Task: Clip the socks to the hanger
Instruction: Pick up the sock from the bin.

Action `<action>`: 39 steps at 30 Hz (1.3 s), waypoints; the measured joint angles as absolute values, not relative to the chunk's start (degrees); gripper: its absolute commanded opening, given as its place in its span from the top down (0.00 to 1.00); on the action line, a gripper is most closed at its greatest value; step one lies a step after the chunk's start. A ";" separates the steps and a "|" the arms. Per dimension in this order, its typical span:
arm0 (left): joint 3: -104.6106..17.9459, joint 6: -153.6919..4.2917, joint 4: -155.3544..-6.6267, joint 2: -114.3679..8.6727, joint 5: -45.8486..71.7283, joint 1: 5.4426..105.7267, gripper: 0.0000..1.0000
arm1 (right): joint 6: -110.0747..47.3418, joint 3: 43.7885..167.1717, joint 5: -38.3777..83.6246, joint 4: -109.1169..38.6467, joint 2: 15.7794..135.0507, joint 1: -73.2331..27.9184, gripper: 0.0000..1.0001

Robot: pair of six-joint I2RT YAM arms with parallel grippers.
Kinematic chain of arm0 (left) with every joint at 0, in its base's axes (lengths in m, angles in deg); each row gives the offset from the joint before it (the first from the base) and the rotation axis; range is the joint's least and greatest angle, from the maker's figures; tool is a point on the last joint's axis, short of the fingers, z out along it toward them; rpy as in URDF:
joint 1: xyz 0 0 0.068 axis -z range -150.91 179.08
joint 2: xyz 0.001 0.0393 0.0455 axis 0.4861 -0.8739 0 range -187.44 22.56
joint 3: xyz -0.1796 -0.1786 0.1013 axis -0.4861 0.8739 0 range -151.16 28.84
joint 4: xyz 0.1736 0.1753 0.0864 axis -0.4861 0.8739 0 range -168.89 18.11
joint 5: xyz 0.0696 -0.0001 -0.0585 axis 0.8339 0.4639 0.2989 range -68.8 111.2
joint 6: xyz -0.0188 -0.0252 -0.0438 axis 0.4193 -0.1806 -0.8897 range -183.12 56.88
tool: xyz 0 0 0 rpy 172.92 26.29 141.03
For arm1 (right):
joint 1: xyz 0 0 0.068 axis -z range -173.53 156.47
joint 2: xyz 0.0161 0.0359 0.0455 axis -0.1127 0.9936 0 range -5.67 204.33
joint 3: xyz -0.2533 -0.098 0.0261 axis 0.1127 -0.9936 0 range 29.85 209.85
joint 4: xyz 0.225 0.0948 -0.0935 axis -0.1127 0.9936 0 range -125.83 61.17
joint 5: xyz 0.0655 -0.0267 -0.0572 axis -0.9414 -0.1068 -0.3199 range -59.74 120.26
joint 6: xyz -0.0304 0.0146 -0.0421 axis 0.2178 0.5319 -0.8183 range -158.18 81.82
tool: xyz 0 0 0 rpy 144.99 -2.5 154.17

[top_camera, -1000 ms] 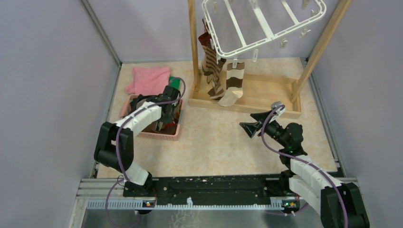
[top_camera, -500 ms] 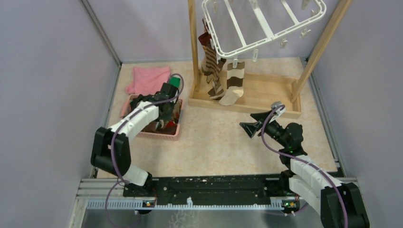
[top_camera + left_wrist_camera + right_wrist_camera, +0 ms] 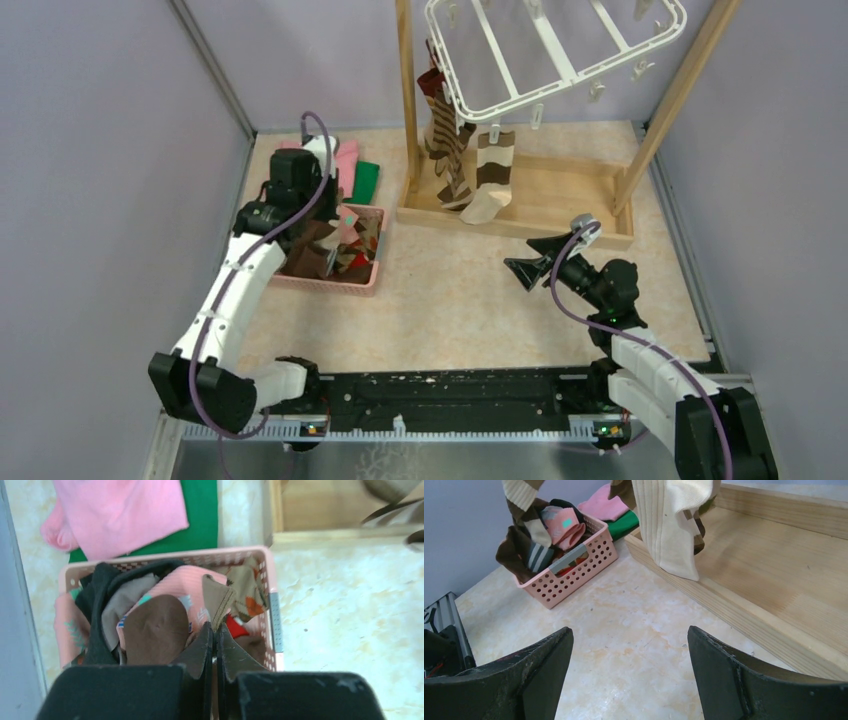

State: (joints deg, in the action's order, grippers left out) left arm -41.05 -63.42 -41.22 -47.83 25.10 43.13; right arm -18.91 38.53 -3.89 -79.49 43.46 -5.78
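Left claw [image 3: 216, 632] is pressed together on a tan sock [image 3: 218, 600] over the basket [image 3: 170, 556]. We get that pinch from its wrist view; the top view hides it. Right claw [image 3: 629, 635] is spread wide over the table [image 3: 634, 605]. Only from above do we see the hanger [image 3: 557, 50], with a striped sock [image 3: 492, 175] and a darker sock [image 3: 440, 140] hanging at its near-left corner.

The table [image 3: 470, 290] has a pale beige top with a marbled pattern. At its far left part a pink basket [image 3: 330, 283] stands on it, and behind the basket a pink cloth [image 3: 346, 160] and a green cloth [image 3: 366, 182] lie flat, touching each other. At the far middle and right, just beside the basket's corner, stands the flat base of a wooden frame [image 3: 560, 195].
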 measured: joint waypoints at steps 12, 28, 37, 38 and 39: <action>-44.13 -67.77 -50.96 -39.44 6.04 36.13 0.97 | -18.87 38.53 -4.08 -79.49 43.37 -5.78 0.16; -38.17 -76.03 -78.22 -34.78 -31.27 35.59 1.00 | -18.06 38.56 -6.09 -80.04 42.32 -5.78 0.18; -15.13 -93.01 -112.49 -32.31 -49.65 40.72 1.00 | -17.54 44.26 -11.73 -79.88 44.73 -11.33 0.18; -14.08 -93.21 -114.00 -32.29 -50.02 42.36 1.00 | -18.32 45.79 -12.11 -78.88 44.70 -13.04 0.17; -13.31 -92.97 -115.09 -32.18 -50.15 44.05 1.00 | -19.35 47.41 -12.41 -77.57 44.70 -14.81 0.17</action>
